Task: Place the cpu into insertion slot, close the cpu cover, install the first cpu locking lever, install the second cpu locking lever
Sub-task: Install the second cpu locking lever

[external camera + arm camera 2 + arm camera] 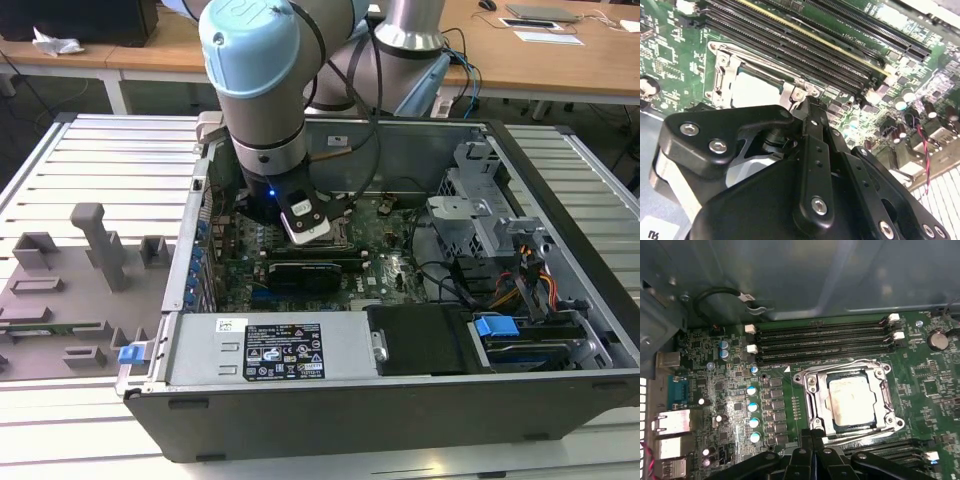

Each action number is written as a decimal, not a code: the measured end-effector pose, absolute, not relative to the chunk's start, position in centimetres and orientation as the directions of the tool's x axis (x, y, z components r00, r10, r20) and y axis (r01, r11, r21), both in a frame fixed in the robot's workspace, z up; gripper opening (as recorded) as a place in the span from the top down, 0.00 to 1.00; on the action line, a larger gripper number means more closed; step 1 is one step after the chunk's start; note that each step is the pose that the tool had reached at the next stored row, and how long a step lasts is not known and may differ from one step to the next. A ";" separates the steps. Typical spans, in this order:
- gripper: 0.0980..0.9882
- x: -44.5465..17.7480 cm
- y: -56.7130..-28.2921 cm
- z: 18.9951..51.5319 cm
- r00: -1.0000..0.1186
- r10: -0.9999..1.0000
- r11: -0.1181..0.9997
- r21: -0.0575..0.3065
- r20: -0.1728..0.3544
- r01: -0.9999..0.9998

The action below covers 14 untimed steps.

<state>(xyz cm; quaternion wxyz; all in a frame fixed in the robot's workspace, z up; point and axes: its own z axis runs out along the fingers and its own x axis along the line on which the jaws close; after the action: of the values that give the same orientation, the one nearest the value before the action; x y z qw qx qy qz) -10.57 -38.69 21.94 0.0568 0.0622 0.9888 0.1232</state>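
One open PC case (560,330) on the slatted bench, arm (255,90) reaching down into it over the green motherboard (715,390). Insertion slot (812,405) sits just beside the long memory slots (825,342), its edges parallel to them. Cpu cover (885,390) lies flat, closed over the socket, framing the chip. Cpu (851,400) is seated in the slot, pale top facing up, square with the frame. Gripper (812,440) fingers pressed together, nothing pinched, tips at the socket's metal edge. Label (284,351) on the case has print, unreadable from here.
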 end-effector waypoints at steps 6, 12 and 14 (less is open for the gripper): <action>0.99 -10.4 -38.7 22.2 -0.986 0.136 0.965 0.240 -0.096 0.110; 0.99 -7.9 -38.7 22.2 -0.990 0.135 0.968 0.221 -0.050 0.121; 0.99 -6.7 -38.6 22.2 -0.991 0.134 0.971 0.201 -0.023 0.127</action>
<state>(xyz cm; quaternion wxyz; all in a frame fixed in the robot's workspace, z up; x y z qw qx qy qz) -6.67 -38.61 22.18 0.0181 0.0659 0.9926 0.1000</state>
